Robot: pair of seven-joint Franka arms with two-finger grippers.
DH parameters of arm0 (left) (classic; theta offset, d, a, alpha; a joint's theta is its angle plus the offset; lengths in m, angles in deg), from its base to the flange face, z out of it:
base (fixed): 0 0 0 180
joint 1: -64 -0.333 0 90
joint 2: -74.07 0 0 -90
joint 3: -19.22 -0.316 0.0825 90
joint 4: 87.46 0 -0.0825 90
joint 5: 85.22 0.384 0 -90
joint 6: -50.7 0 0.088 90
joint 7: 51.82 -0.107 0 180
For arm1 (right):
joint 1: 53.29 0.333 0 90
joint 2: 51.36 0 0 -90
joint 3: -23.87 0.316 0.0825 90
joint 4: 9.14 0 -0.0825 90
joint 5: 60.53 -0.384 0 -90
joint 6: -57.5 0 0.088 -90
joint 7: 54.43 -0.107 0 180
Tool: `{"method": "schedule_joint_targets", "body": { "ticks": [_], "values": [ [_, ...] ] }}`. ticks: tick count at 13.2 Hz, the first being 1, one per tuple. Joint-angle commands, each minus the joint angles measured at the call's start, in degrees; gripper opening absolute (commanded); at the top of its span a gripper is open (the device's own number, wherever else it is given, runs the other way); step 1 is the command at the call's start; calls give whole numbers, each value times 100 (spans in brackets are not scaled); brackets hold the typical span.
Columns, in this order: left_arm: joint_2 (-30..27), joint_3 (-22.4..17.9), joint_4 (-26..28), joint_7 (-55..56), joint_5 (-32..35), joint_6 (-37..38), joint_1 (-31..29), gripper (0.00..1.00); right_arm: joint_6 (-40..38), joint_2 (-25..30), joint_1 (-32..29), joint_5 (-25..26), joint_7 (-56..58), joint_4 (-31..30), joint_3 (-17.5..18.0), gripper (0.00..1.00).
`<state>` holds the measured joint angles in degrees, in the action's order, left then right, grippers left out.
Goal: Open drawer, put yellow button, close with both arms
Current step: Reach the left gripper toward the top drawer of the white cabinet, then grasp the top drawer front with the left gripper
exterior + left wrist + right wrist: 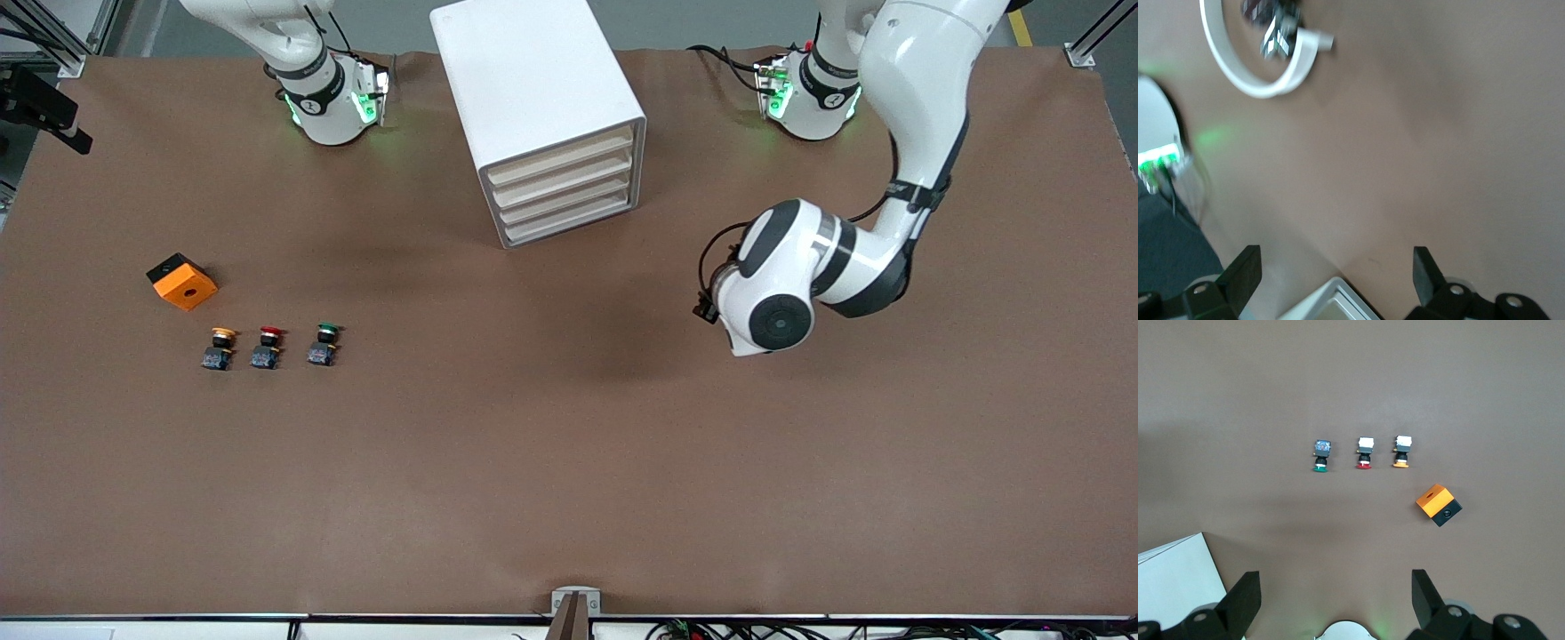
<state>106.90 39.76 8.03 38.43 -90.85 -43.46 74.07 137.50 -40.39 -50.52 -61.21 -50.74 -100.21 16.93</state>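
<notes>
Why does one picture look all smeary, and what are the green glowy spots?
The left wrist view is blurred: the white loop of cable and the brown table look soft. The right wrist view is sharp: the yellow button shows clearly. In the front view green lights glow on both arm bases and soft arm shadows fall on the table.

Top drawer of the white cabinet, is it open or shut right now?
Shut. In the front view the drawer has its cream front flush with the three below it in the cabinet; nothing is pulled out.
</notes>
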Motion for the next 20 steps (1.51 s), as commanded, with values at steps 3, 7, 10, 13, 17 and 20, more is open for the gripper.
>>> {"method": "schedule_joint_targets", "body": {
  "ticks": [3, 7, 10, 13, 17, 20],
  "values": [
    [452, 443, -135, 1081, -746, 406, -145, 100, -2, 90, 31, 33, -61, -16, -1, 100],
    [540, 434, -127, 1364, -1510, 1416, -180, 100, 7, 37, 31, 41, -44, 115, -9, 100],
    [602, 434, -101, 1950, -1950, 1647, -382, 100, -11, 10, 31, 41, -43, 151, -9, 100],
    [619, 425, -109, 2268, -2389, 1655, -392, 100, -28, 10, 31, 41, -43, 151, -9, 100],
    [873, 425, -214, 3287, -2979, 1656, -330, 100, -46, 10, 31, 41, -43, 142, -9, 100],
    [945, 434, -232, 3622, -3304, 1664, -155, 100, -55, 10, 31, 41, -43, 142, -9, 100]
  ]
}}
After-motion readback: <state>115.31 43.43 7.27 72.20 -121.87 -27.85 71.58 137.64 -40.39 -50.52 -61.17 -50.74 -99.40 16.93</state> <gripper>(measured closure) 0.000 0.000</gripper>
